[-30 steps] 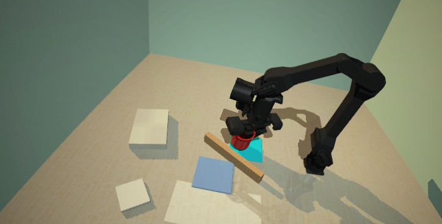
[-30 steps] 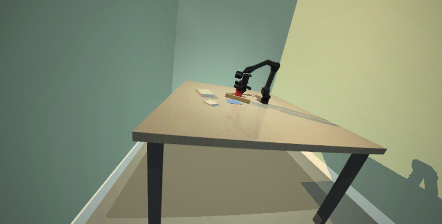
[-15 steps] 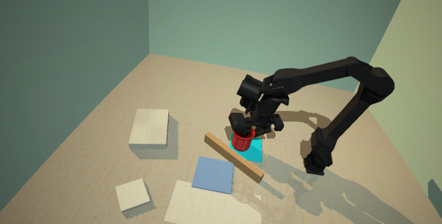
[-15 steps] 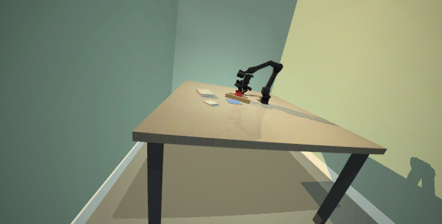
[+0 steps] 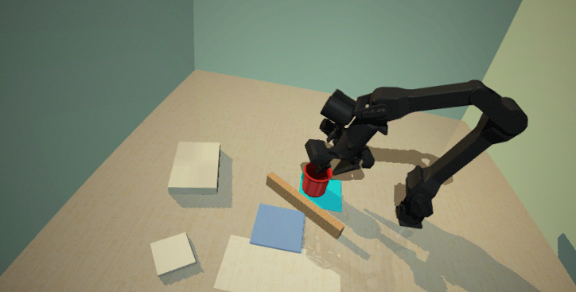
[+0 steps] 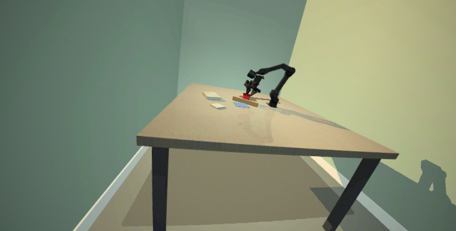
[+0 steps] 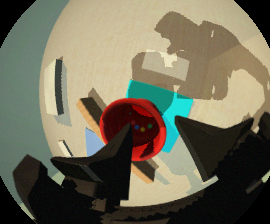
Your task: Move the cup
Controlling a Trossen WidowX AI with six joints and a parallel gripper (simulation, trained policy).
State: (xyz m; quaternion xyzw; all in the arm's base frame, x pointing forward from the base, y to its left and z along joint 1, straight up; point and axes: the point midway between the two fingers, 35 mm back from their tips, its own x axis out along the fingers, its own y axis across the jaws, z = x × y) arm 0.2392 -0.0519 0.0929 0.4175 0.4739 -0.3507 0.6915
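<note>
The cup (image 5: 315, 184) (image 6: 246, 96) (image 7: 118, 125) looks light and stiff, its smooth wall likely a bit slippery, so a squeeze across one side of that wall below the rim would suit it (the loose marbles (image 7: 137, 127) inside dislike tipping). The claw (image 5: 326, 171) (image 6: 249, 94) (image 7: 153, 123) stands well apart and clamps nothing, one finger reaching over the mouth, though whether it brushes the wall I cannot tell. Beneath, the cup stands roughly upright on the cyan pad (image 5: 333, 196) (image 7: 148, 92), toward the wooden bar (image 5: 305, 205) (image 6: 239, 99) (image 7: 90, 112), with the blue pad (image 5: 278, 227) (image 6: 241, 104) (image 7: 92, 142) beyond.
</note>
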